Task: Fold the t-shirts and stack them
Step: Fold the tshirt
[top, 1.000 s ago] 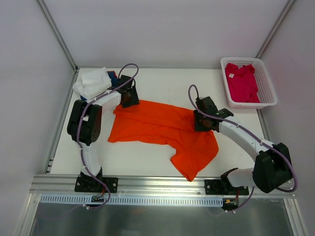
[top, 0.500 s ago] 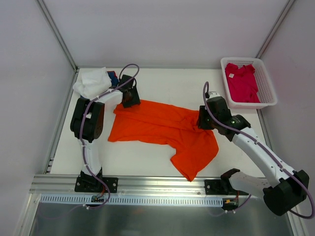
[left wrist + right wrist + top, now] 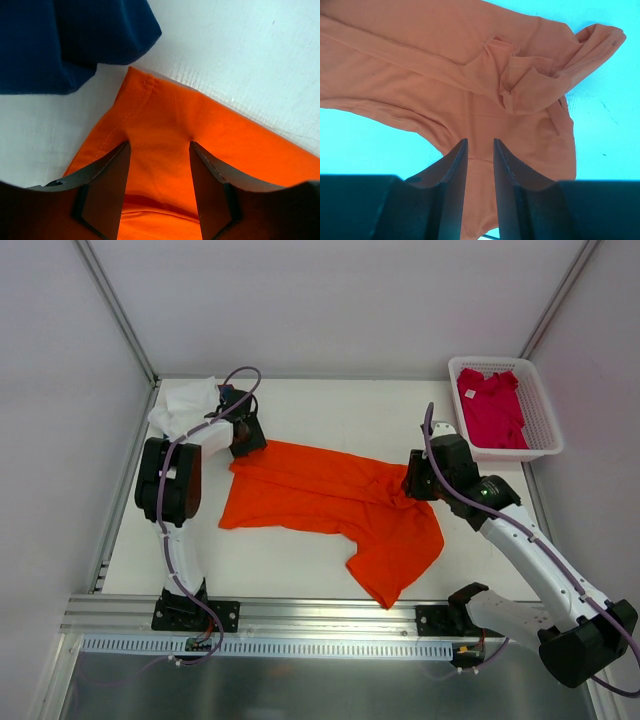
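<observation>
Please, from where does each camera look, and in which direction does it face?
Top external: above and behind, looking down at the table; left arm and right arm show.
Left wrist: on the left arm, facing down past the left claw at the orange t-shirt's corner and a navy t-shirt.
Right wrist: facing down past the right claw at the orange t-shirt's bunched edge.
All three share the orange t-shirt.

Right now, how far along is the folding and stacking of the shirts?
Perhaps done: a white shirt and a blue shirt lie heaped at the far left corner. In hand: the orange shirt lies partly folded, with the left gripper and right gripper open at its ends. Left: folding it, then the pink shirt in the basket.
</observation>
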Action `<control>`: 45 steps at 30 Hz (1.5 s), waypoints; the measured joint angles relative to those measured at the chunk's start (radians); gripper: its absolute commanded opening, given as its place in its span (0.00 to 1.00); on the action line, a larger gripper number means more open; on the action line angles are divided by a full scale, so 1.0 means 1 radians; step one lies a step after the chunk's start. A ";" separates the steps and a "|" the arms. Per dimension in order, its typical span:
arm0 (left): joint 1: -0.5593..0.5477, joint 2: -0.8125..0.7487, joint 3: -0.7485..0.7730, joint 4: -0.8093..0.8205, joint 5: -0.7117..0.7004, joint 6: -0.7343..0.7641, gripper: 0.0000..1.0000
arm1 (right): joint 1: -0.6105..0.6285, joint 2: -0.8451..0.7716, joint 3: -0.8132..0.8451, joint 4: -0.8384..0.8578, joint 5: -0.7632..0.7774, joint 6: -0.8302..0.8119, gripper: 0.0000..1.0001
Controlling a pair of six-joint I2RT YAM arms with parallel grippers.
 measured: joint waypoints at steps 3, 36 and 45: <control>-0.002 0.003 0.010 -0.026 -0.021 0.011 0.51 | 0.000 0.000 0.000 -0.002 0.000 0.000 0.30; 0.122 -0.024 0.047 -0.155 -0.222 -0.085 0.50 | 0.000 0.038 -0.121 0.045 0.034 0.008 0.33; 0.088 -0.023 0.068 -0.153 -0.175 -0.077 0.50 | 0.000 0.224 -0.211 0.126 0.018 0.013 0.32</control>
